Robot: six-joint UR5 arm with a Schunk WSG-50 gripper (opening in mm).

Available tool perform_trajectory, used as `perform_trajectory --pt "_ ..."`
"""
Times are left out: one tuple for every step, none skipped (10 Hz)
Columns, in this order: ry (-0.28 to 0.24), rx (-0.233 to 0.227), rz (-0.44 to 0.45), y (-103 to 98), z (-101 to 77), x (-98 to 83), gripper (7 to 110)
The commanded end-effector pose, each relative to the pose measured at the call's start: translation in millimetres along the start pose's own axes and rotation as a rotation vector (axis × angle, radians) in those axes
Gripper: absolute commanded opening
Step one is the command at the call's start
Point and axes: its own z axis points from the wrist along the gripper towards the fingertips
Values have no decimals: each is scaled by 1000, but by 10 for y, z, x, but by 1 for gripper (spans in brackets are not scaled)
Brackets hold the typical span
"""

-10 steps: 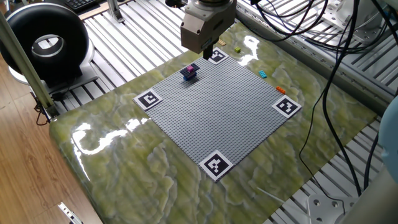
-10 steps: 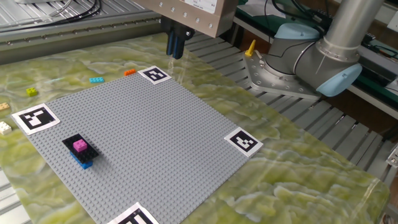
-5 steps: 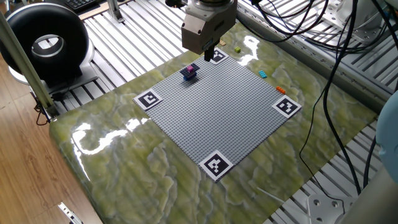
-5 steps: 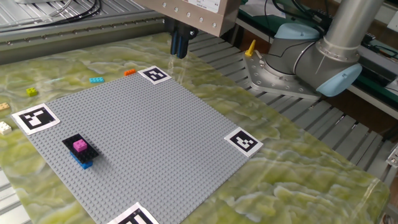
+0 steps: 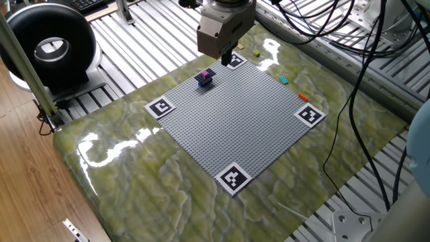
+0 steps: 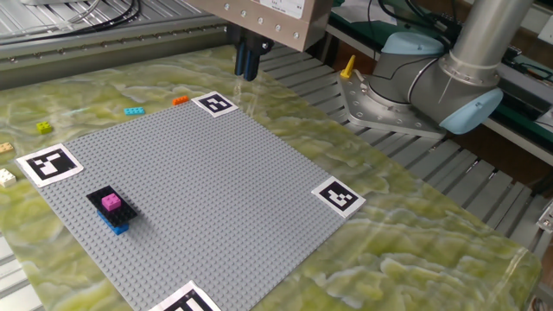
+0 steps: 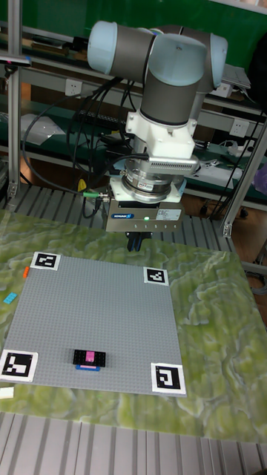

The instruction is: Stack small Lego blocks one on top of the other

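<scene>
Green marbled tabletop (image 6: 415, 250) is carrying the grey baseplate (image 6: 216, 199), with square marker tags at its corners. Going left to right in the other fixed view: a tan block (image 6: 7, 177) and a yellow-green block (image 6: 44, 127) are lying loose off the plate's left edge. Next, the stack (image 6: 111, 211) is sitting on the plate: a magenta block (image 6: 111, 202) on a black piece, with a blue block (image 6: 116, 227) poking out beneath. Further right, a cyan block (image 6: 133, 111) and an orange block (image 6: 180, 100) are resting on the tabletop just beyond the plate's far edge, near a marker tag (image 6: 214, 104). Then the gripper (image 6: 247, 62) is hanging high above the plate, around its middle, fingers drawn close together; nothing visible between them, though whether they are fully closed cannot be told.

Judgement: the step in hand looks like going for a loose block, probably orange or cyan as the nearest. To do it well, the arm should be opening the fingers before descending, centring over one block only, aligning the jaws with its flat sides and coming straight down. The two blocks are lying near each other, so knocking the neighbour is the risk. A skewed grip would be spoiling stud alignment later on the stack.
</scene>
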Motion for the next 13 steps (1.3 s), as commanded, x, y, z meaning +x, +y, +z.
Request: perform_trajectory --pt "-2 21 2 -56 -12 -2 7" --pt "9 -69 1 167 -17 24 7" --pt "47 6 -12 -21 -14 120 7" --pt "94 124 -37 -318 -42 229 7" --pt "35 81 -4 -207 -21 88 7" --pt "20 -75 37 185 -19 47 7" --pt "26 -77 14 190 -20 66 7" --pt "49 0 -46 -8 -14 125 7" --pt "14 23 -151 -65 -12 31 7" --pt "-101 -57 -152 155 -28 -238 7" --pt "-78 -32 -90 88 -23 -188 7" --pt "-41 40 -90 -115 6 -131 7" --pt "-35 41 -105 -194 94 -203 7"
